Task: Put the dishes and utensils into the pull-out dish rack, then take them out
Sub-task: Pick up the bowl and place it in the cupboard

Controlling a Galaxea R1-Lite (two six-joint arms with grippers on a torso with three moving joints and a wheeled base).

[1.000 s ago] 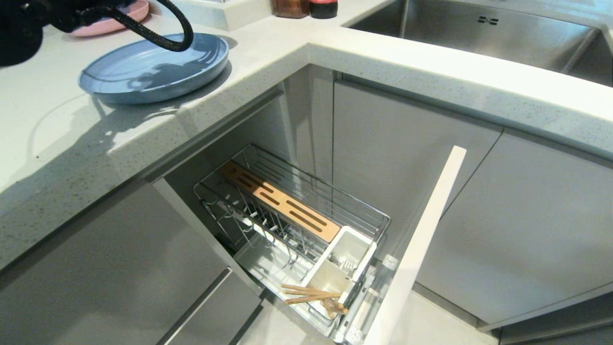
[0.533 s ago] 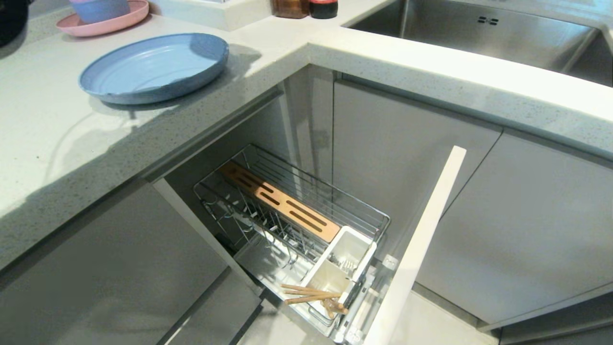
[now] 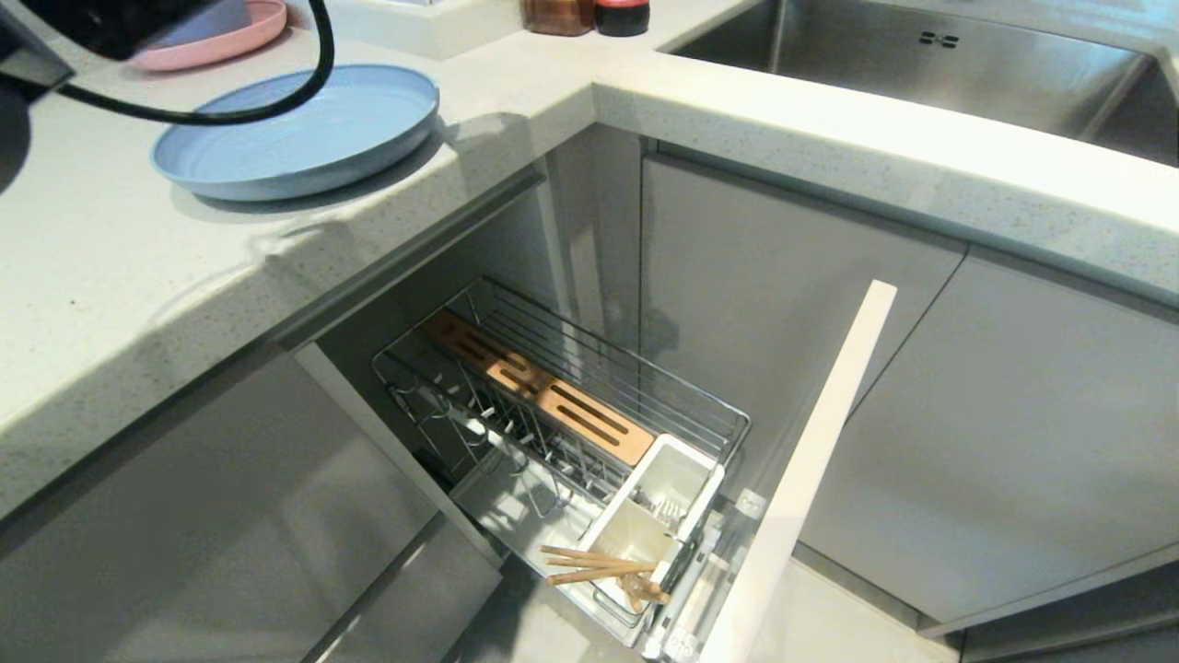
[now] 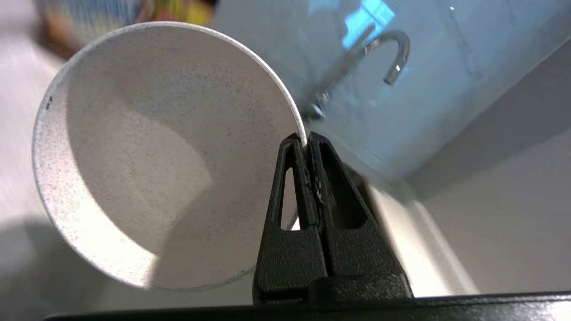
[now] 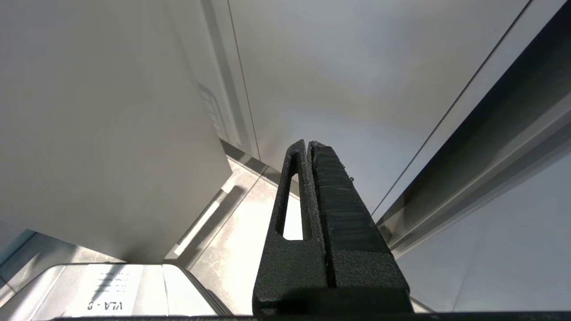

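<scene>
Your left gripper (image 4: 307, 138) is clamped on the rim of the off-white bowl (image 4: 147, 151), carried clear of the pull-out dish rack (image 3: 571, 433), where the chopsticks (image 3: 594, 564) sit; the blue plate (image 3: 295, 129) waits.

Left gripper (image 4: 307, 139): matte black, tapered wedge fingers, both with elongated slots. Right gripper (image 5: 307, 145): similar, one with slot, ribbed outer face. Black cable (image 3: 276, 101) looping from dark arm housing.

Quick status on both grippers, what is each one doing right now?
Left gripper: shut on the rim of the off-white bowl, held up off the counter.
Right gripper: shut, holding nothing, parked by the cabinet fronts.
</scene>
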